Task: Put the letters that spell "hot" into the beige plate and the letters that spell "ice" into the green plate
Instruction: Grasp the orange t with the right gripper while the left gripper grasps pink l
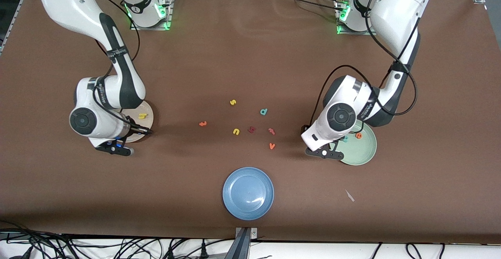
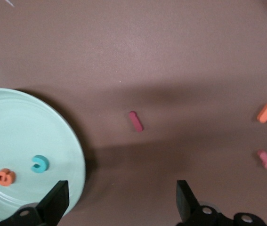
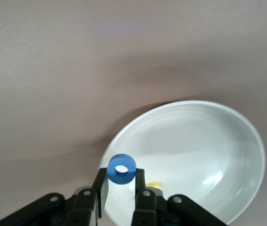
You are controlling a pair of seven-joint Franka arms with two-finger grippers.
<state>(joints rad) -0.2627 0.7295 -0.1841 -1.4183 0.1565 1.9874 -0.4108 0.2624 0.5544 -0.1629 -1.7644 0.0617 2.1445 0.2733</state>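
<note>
The right pincer (image 3: 120, 181) holds the o (image 3: 110, 170) over the rim of the plate under it (image 3: 194, 141). The h (image 1: 142, 116) lies in that plate. The left pincer (image 2: 121, 188) hangs over the bench (image 1: 250, 55), just beside another plate (image 2: 20, 122). The c (image 2: 40, 163) and the e (image 2: 4, 177) lie in it. The i (image 2: 136, 121) lies on the bench near this pincer.

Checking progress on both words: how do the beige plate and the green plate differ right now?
The beige plate holds one letter, the yellow h; the green plate holds two, the teal c and the orange e. Over the beige plate, the right gripper is shut on the blue o; at the green plate's rim, the left gripper is open, empty. Both are round, shallow, rimmed.
</note>
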